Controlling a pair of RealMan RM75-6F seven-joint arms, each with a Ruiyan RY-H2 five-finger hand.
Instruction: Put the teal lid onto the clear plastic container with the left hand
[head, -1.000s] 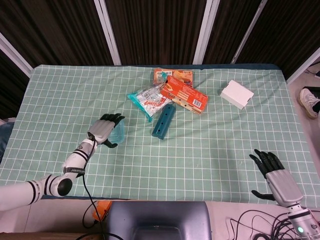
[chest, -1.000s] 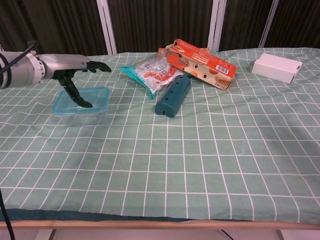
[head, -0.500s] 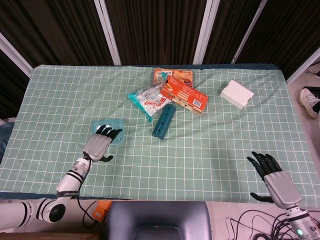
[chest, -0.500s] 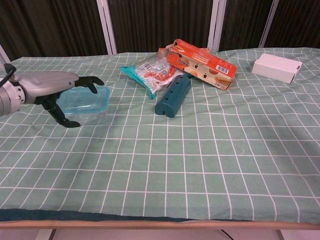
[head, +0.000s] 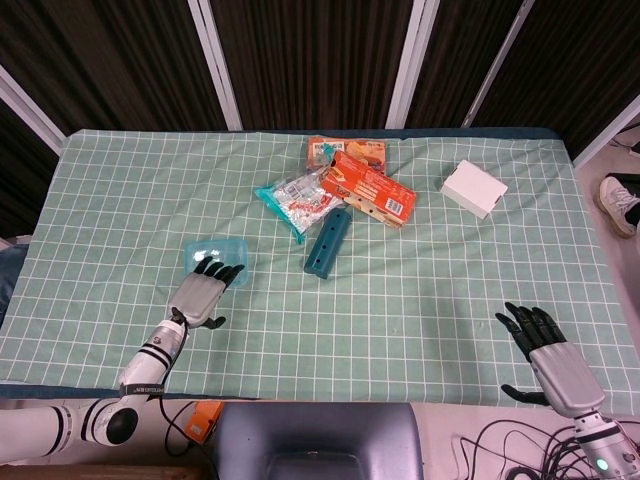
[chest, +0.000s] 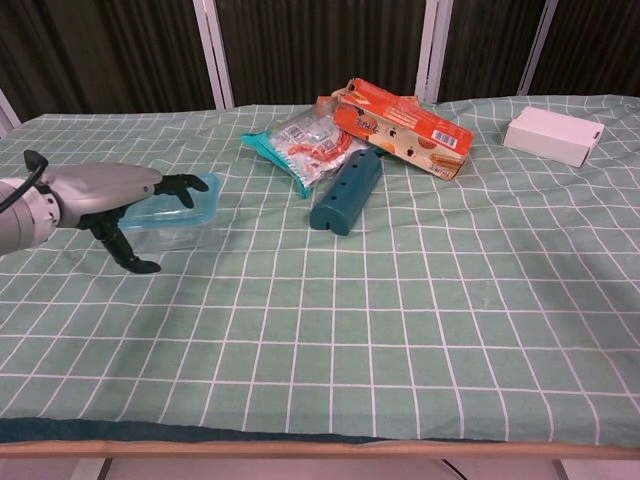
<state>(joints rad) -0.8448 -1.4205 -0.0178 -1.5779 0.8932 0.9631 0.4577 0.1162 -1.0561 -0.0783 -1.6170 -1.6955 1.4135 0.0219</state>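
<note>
I'm looking at a table under a green checked cloth (head: 420, 300), with dark panelled walls behind it. The teal lid (head: 217, 252) sits on the clear plastic container (chest: 165, 236) at about nine o'clock on the cloth; from the chest camera the lid reads as a translucent blue-green rectangle with rounded corners and a raised rim, the see-through walls showing below it. My left hand (head: 203, 293) is at the container's near edge with its fingers spread and nothing in its grasp, the thumb pointing down toward the cloth. My right hand (head: 553, 355) is at five o'clock, over the cloth by the near right corner, fingers apart and empty. A dark teal perforated block (head: 328, 243) lies near the centre.
</note>
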